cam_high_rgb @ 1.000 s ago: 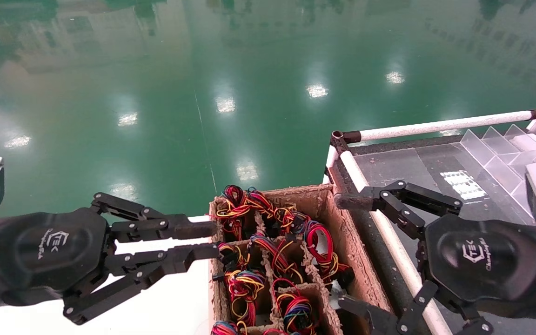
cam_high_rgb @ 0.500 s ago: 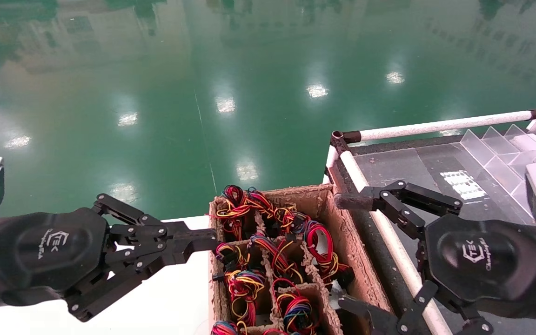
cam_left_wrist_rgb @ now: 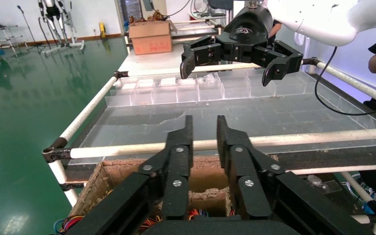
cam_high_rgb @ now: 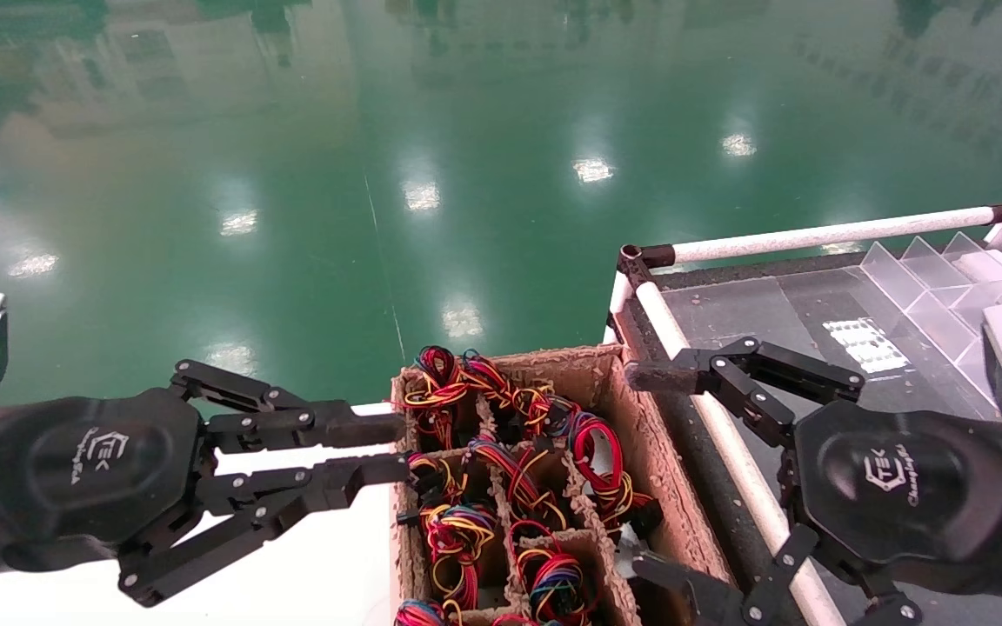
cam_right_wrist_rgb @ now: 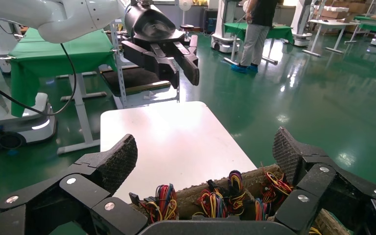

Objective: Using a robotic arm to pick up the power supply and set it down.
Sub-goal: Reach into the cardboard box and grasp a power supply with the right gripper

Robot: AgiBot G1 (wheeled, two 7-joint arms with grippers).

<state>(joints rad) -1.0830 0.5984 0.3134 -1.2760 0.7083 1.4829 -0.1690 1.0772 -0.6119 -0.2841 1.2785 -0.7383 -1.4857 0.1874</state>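
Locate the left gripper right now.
In the head view, the left gripper hovers at lower left over the white table, fingertips slightly apart beside the cardboard box of wire bundles.

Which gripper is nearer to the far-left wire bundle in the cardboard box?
Left. The left gripper is just beside the far-left wire bundle, at the cardboard box edge; the right gripper spans the opposite wall.

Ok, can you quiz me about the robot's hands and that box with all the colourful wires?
1. True or false: the right gripper is clamped on a wire bundle.
2. The wire bundles sit in: A. a divided cardboard box; B. a clear tray; C. a bucket.
3. What pale surface lies under the left gripper?

Key: 1. False, it is wide open above the box and holds nothing. 2. A. 3. The white table.
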